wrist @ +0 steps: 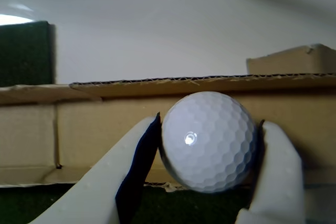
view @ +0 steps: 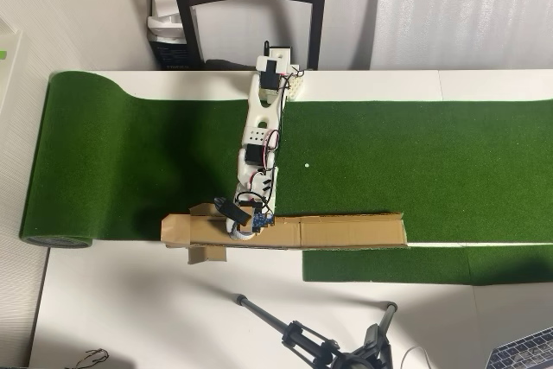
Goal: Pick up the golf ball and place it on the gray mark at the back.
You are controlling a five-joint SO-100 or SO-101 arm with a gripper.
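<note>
Unmarked golf ball [wrist: 209, 140] between gripper [wrist: 207, 153] fingers

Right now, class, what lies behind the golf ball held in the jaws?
In the wrist view, the golf ball has the brown cardboard strip behind it, then white table. The ball covers part of the strip, so no gray mark can be seen there.

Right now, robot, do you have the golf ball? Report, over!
Gripper shut on the golf ball, one jaw each side. Ball over the cardboard strip. Gray mark not visible. Nothing in the way.
</note>
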